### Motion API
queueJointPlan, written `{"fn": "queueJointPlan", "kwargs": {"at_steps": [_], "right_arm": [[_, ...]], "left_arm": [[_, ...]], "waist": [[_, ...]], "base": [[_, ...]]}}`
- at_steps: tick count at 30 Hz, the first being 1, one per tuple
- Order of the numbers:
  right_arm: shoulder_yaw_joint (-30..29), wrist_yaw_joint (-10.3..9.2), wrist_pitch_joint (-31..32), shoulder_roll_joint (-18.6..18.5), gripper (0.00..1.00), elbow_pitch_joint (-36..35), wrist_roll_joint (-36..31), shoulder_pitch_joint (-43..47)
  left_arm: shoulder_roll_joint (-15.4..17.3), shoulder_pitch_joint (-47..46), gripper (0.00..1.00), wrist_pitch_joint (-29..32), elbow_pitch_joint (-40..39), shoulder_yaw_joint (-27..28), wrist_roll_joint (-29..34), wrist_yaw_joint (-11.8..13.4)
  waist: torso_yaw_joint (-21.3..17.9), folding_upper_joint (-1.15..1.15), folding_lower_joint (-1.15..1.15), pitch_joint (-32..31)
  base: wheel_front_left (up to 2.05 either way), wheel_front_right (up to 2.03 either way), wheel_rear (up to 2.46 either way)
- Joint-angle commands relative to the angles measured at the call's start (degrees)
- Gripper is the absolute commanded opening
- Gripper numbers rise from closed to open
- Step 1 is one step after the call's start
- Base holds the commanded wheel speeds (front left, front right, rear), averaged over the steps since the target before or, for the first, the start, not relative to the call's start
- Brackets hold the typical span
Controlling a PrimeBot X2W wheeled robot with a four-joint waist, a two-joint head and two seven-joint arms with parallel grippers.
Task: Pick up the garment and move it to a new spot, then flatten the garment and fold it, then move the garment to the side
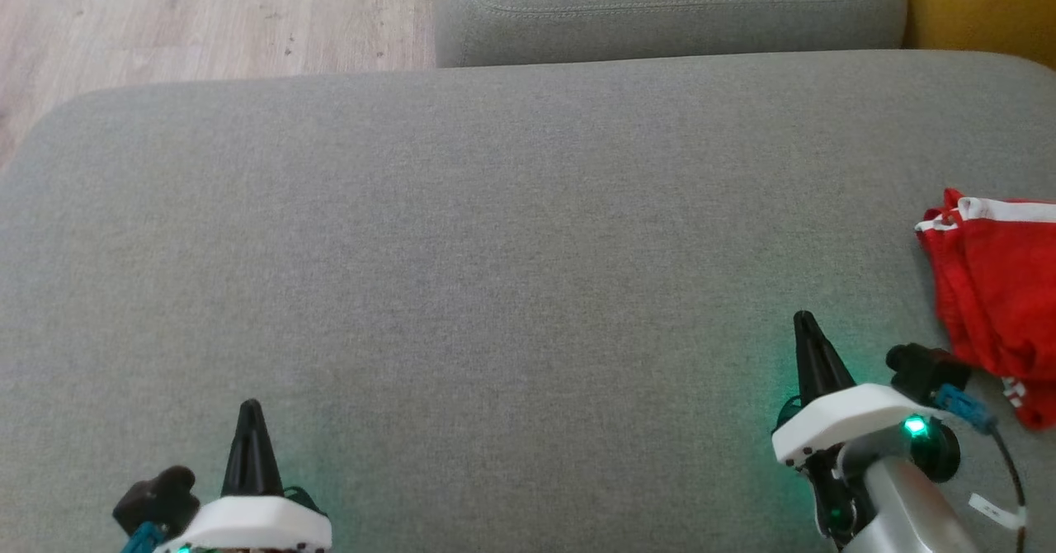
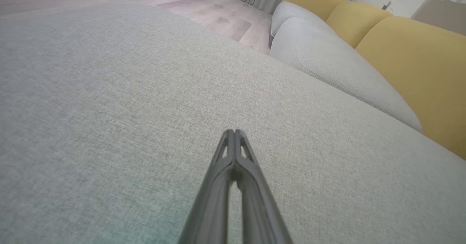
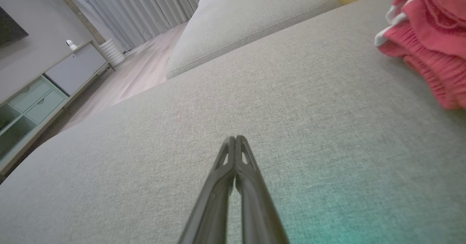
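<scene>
Head view: garment (image 1: 994,297), red, crumpled, just right of right claw (image 1: 804,319); left claw (image 1: 250,406) well apart. Both claws pressed together, empty. Risk: closed tips may shove it off the cushion (image 1: 495,248).

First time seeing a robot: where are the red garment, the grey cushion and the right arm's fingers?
garment (image 1: 1002,289), head view, on the red cloth below its white trim.
cushion (image 1: 495,206), head view, bare middle of its top.
right fingers (image 3: 216,196), right wrist view, on the shaft of one finger.
</scene>
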Motion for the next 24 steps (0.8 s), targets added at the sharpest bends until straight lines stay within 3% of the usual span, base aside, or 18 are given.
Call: {"fn": "queueJointPlan", "kwargs": {"at_steps": [1,24], "right_arm": [[-0.4,-0.01,0.5,-0.1,0.0,-2.5,2.0,-1.6],[-2.7,-0.01,4.1,-0.1,0.0,-7.3,15.7,0.2]], "left_arm": [[0.2,-2.1,0.0,0.3,-2.2,1.0,-1.7,-0.4],[0.3,-2.5,0.0,4.0,-4.5,2.5,-14.6,-1.1]], "waist": [[0.0,0.0,0.0,-0.1],[-0.3,0.0,0.0,-0.7]], "base": [[0.0,0.0,0.0],[0.0,0.0,0.0]]}}
